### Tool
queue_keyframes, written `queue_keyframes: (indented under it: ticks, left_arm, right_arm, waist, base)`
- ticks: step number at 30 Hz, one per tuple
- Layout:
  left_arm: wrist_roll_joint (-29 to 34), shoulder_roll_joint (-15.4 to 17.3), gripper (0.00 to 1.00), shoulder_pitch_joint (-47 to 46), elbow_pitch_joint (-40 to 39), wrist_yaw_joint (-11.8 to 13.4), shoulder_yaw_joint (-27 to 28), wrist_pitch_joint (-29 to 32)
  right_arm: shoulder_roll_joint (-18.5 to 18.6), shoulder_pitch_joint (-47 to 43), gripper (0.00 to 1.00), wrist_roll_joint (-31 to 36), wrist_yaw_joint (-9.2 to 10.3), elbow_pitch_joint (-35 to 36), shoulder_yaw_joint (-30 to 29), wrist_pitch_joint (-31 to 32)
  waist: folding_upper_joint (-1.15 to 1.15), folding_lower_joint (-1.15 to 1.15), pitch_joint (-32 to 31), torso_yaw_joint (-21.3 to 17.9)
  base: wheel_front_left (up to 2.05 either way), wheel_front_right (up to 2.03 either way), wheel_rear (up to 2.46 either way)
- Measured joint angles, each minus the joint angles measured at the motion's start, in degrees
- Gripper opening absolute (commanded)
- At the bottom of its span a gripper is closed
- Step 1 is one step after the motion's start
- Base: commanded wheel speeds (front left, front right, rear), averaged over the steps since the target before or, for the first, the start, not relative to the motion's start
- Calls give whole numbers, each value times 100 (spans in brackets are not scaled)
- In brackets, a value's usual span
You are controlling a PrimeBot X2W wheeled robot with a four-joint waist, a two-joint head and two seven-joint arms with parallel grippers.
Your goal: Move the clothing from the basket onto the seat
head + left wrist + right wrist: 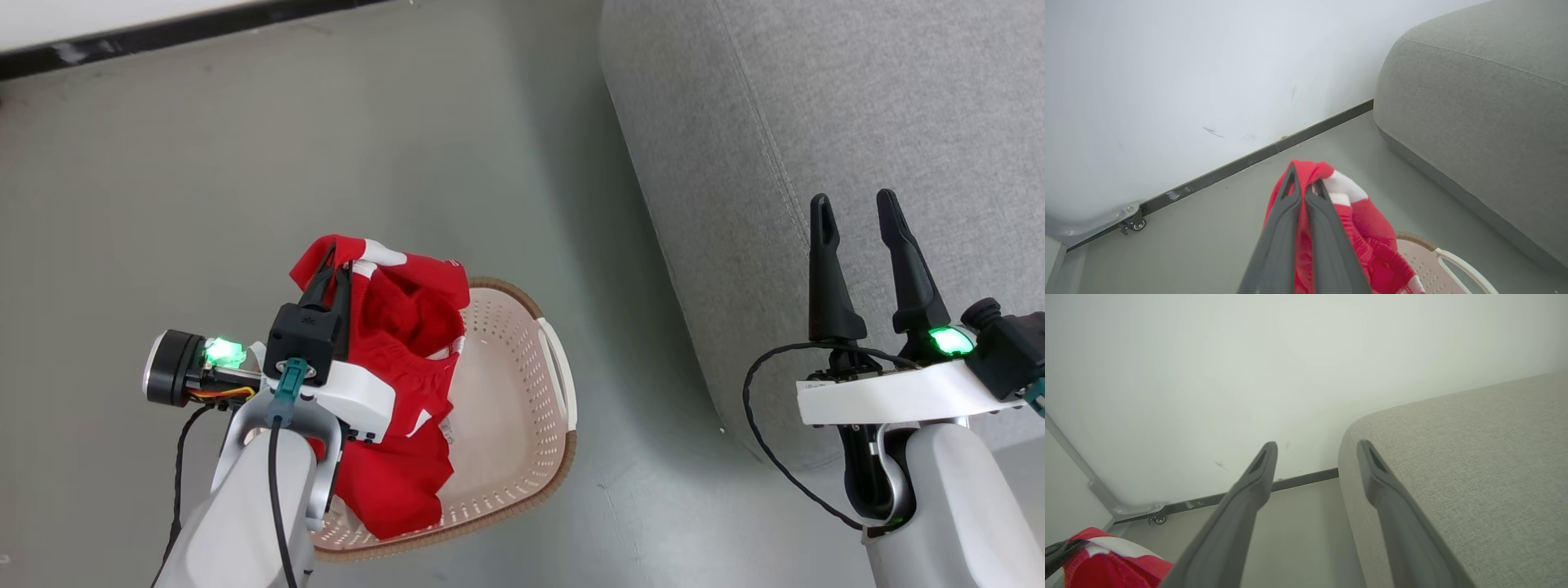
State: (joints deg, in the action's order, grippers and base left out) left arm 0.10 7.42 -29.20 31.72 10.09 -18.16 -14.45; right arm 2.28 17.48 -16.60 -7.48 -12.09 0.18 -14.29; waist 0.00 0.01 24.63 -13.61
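While clothing [408, 327] is clamped in left gripper [336, 269], hung above basket [514, 408] w/ btm end trailing inside, right gripper [853, 204] is held apart, empty, nr seat [816, 98]. Risk: trailing end caught, basket dragged along.

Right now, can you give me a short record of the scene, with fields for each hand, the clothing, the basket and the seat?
left hand: shut on the clothing, above the basket
right hand: open, holds nothing, near the seat
clothing: red with white trim, hangs from the left hand over the basket
basket: on the floor, left of the seat
seat: grey, no clothing on the part in view
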Motion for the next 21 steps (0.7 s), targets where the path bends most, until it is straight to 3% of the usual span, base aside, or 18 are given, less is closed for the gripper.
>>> queue_keyframes:
  ticks: [21]
  left_arm:
    - [-64, 29, 0, 205, -1245, -3, -2, -2]
  right_arm:
    - [19, -353, 100, 353, 0, -204, 163, 0]
  waist:
    - [0, 0, -950, 429]
  base:
    - [0, 0, 0]
